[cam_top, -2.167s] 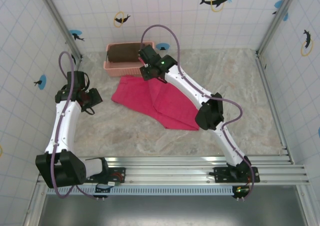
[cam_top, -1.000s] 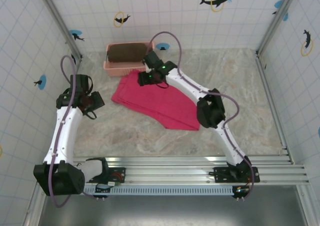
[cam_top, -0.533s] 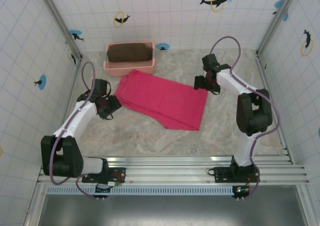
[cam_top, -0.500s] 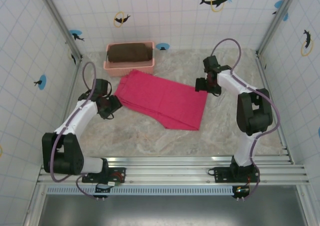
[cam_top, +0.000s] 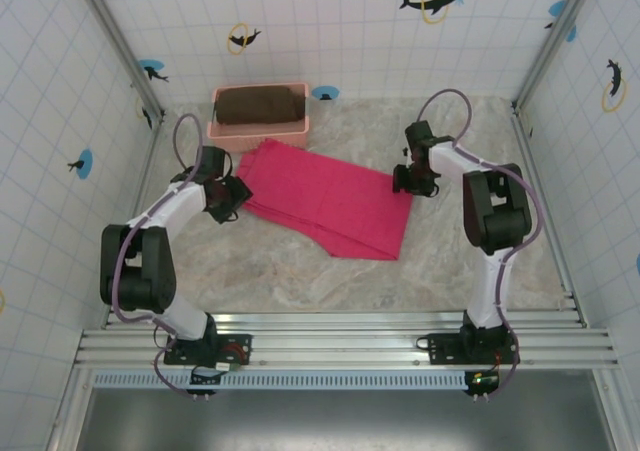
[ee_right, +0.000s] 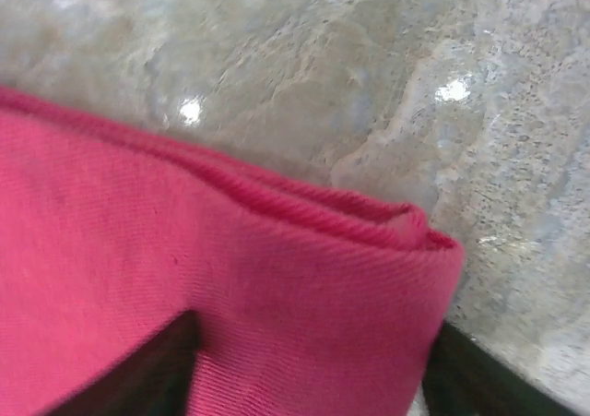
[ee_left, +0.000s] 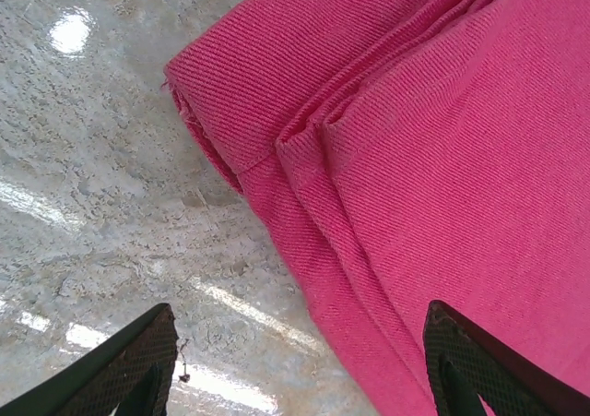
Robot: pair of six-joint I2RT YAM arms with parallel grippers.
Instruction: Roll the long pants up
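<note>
Jaws wide apart on the left gripper (cam_top: 228, 199) (ee_left: 299, 310), nothing held. It sits low at the left folded edge of the long pants (cam_top: 325, 199) (ee_left: 415, 158), one finger over bare table (cam_top: 300, 271), the other over fabric. The right gripper (cam_top: 408, 179) (ee_right: 313, 328) has its jaws either side of the pants' (ee_right: 184, 231) folded right corner; can't tell if it is pinched. The pants lie flat mid-table, folded lengthwise, just in front of the pink basket (cam_top: 215, 129) holding a brown cloth (cam_top: 260, 103).

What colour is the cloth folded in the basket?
Plain dark brown. The cloth lies in the pale pink basket; the top external view shows it best.
</note>
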